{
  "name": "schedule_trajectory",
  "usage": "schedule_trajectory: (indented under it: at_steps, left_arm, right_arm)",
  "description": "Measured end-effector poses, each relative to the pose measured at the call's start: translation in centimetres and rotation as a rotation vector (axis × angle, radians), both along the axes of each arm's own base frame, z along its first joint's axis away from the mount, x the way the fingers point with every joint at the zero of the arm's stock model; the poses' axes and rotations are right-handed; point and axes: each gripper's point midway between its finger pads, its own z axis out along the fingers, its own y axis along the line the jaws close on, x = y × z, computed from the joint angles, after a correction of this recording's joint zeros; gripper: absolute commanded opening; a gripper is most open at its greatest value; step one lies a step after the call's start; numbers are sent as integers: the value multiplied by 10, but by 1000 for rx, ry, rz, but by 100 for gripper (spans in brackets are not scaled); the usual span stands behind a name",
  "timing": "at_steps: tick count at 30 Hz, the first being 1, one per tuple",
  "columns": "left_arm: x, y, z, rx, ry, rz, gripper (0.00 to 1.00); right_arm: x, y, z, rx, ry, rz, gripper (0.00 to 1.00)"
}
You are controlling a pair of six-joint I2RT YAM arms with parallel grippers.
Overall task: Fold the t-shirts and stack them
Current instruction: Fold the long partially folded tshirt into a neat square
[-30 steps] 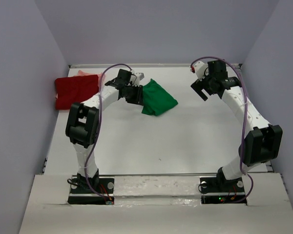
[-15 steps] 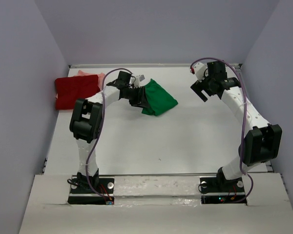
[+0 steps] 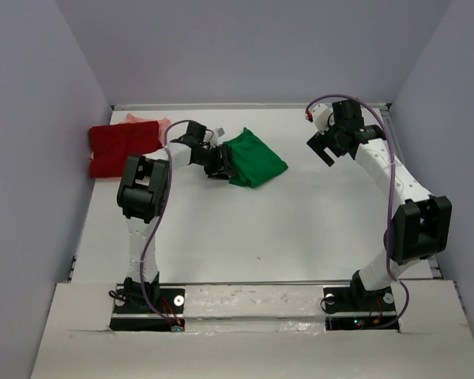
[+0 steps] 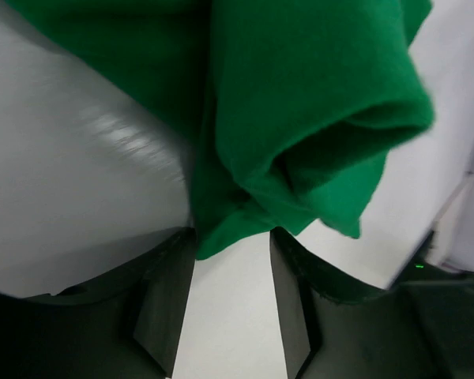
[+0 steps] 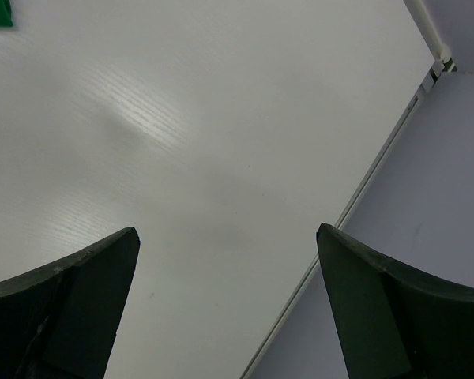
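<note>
- Green t-shirt [image 3: 257, 158]: is lying as a compact, somewhat rumpled bundle on the table [image 3: 300, 237], in the middle of the far half, well apart from the other two shirts. Its left edge is the nearest cloth to the left gripper.
- Left gripper [image 3: 220, 163]: is sitting low at that left edge. In the left wrist view the left gripper [image 4: 231, 257] is showing its jaws partly parted, bare table between them, while a folded corner of the green t-shirt [image 4: 300, 103] is drooping into their mouth. No pinch on the cloth is showing; whether the corner is touching a finger cannot be told.
- Right gripper [image 3: 325, 149]: is hovering over bare table at the far right, near the rim. In its own wrist view the right gripper [image 5: 227, 233] is standing spread wide, holding nothing, with only a green scrap showing at the top left corner.
- Dark red t-shirt [image 3: 122, 148]: is resting folded flat at the far left, against the side wall.
- Salmon-pink t-shirt [image 3: 148, 121]: is peeking out at the far edge of the red one, touching it; whether it is lying under or just behind cannot be told.
- Step in hand, as judged: the green shirt is looking folded but not stacked, so the work is sitting between fold and stack.
- Next move, as judged: is calling for a firm bite through all layers at the left edge, so that the bundle is not unrolling while being carried left onto the red shirt.
</note>
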Motion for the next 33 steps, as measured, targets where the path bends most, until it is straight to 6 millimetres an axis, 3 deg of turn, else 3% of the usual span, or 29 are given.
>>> schedule_trajectory:
  at_steps: [2, 9, 20, 33]
  left_arm:
    - [-3, -3, -10, -22, 47, 0, 54]
    - [10, -10, -9, -53, 39, 19, 50]
    - [29, -18, 6, -103, -2, 62, 50]
    - [32, -27, -8, -121, 12, 73, 49]
  right_arm:
    - [0, 0, -1, 0, 1, 0, 100]
    - [1, 0, -7, -4, 17, 0, 100]
    - [3, 1, -19, -10, 45, 1, 100]
    - [4, -1, -19, -25, 46, 5, 100]
